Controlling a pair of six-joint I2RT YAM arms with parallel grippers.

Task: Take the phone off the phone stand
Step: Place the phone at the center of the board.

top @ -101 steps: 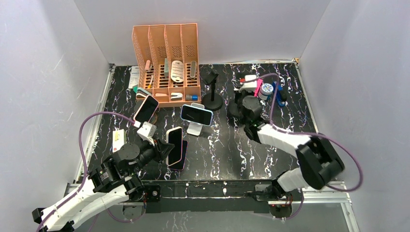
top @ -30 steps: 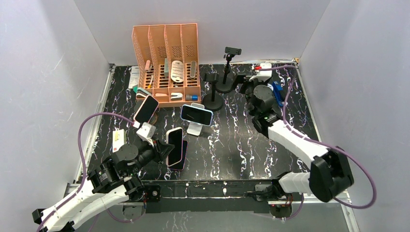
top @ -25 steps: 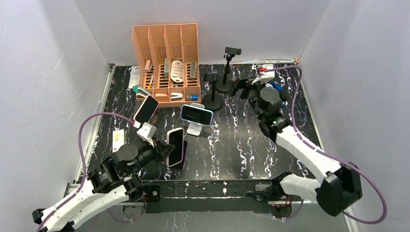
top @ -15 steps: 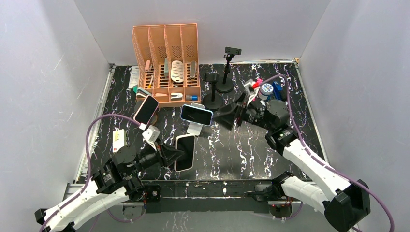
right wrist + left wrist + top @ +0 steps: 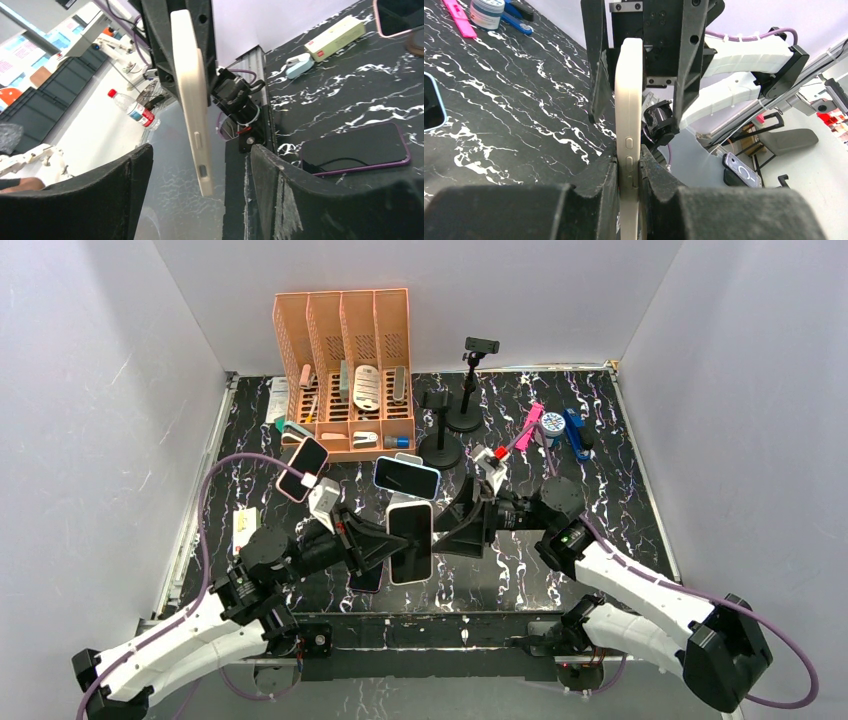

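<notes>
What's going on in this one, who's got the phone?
The left gripper is clamped on one long side of a cream-cased phone, holding it up off the table. The right gripper is open, its jaws flanking the phone's other long side without closing on it, which looks like a handover being set up. A second phone sits on a white stand behind them.

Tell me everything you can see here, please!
File organiser: one, orange, back left.
Cream phone: one, cream, held up mid-table.
Blue-cased phone: one, blue, just behind the cream one.
Pink-cased phone: one, pink, near the organiser.
Dark phone: one, purple-edged, lying flat near the front.
Clamp stands: two, black, back middle.
Small tub: one, pale lid, back right.
Left claw: black, shut on the cream phone.
Right claw: black, open, either side of it.
</notes>
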